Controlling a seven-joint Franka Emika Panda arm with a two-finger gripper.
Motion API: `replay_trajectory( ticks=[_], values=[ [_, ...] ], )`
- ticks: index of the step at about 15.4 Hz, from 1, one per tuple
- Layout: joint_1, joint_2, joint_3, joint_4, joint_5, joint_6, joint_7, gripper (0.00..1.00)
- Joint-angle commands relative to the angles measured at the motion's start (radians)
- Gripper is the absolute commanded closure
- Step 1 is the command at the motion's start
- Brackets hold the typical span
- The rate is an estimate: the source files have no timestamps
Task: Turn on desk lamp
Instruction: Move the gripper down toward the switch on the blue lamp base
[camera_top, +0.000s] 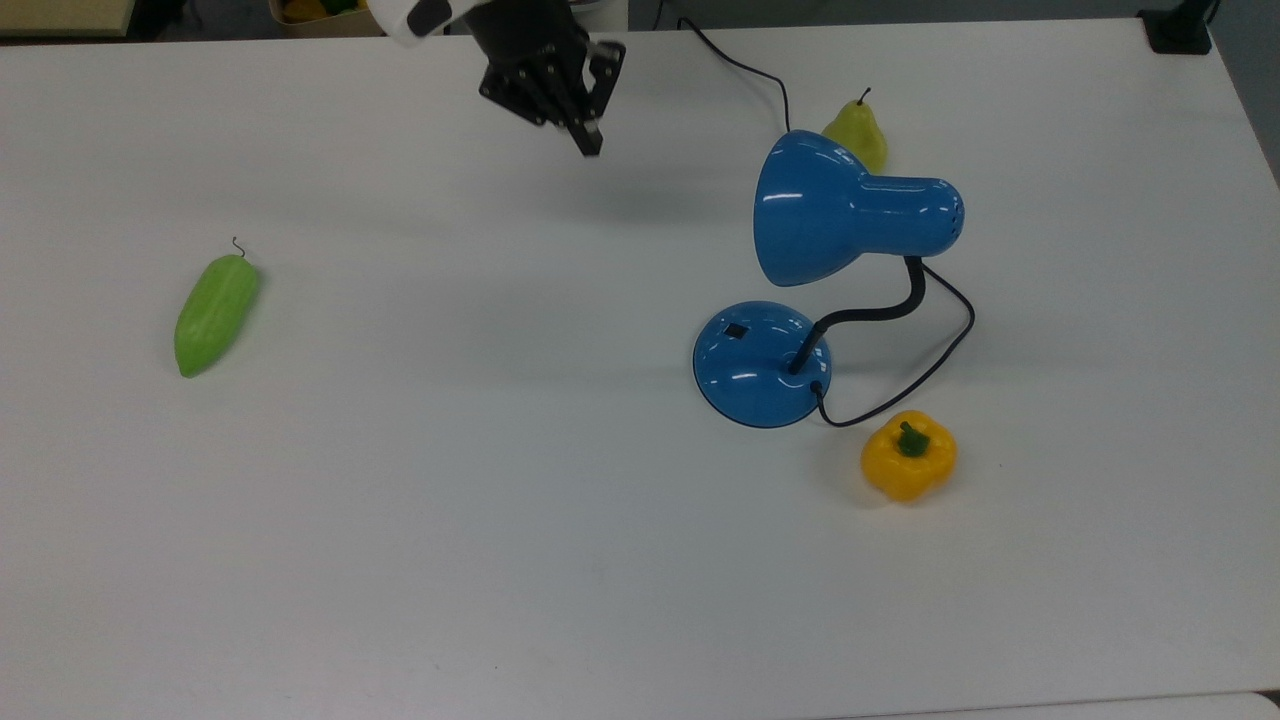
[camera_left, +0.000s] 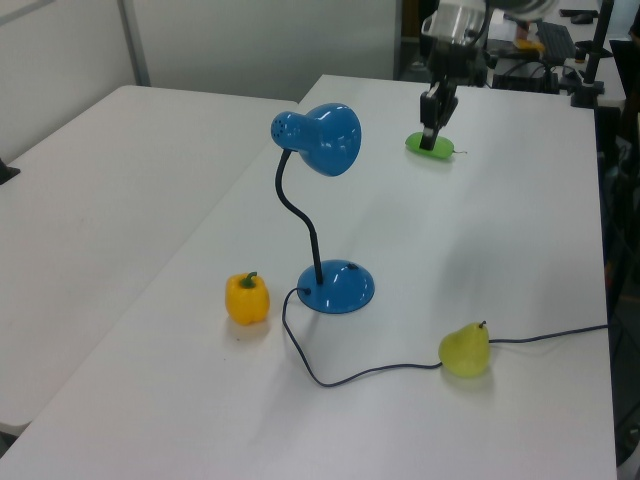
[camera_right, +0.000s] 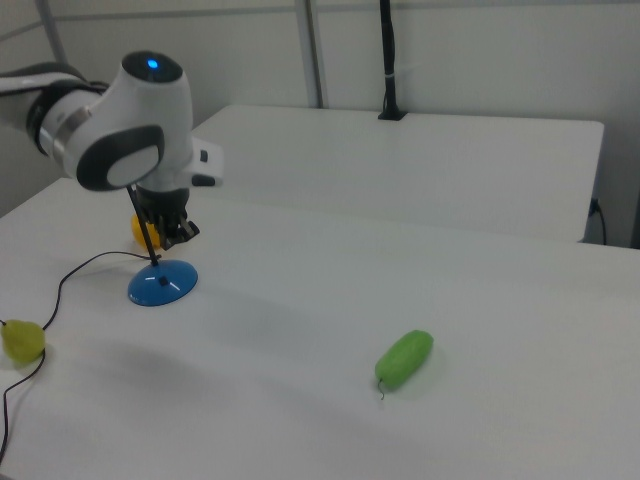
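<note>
Black gripper (camera_top: 590, 145) of mine: fingers together, holding nothing, above table (camera_top: 400, 500), well apart from lamp (camera_top: 760, 365).

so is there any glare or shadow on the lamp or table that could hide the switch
Top view: white glare streaks sit on the desk lamp shade and base, but the small black switch stays clear of them; the claw casts a soft shadow on the table. Left view: the switch is a faint dark spot on the base. Right view: the arm covers the lamp's upper part, the base shows.

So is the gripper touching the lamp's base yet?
No, in the top view the gripper hangs well apart from the desk lamp.
</note>
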Motion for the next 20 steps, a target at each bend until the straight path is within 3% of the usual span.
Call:
replay_trajectory(
  ticks=[1, 3, 11, 15, 20],
  values=[
    [0.015, 0.021, -0.004, -0.095, 0.151, 0.204, -0.027, 1.00],
    [0.034, 0.076, 0.006, -0.100, 0.188, 0.298, -0.027, 1.00],
    [0.065, 0.249, 0.172, -0.133, 0.194, 0.736, -0.021, 1.00],
    [0.119, 0.312, 0.198, -0.150, 0.191, 0.910, -0.037, 1.00],
    [0.122, 0.328, 0.241, -0.152, 0.189, 0.956, -0.201, 1.00]
  ],
)
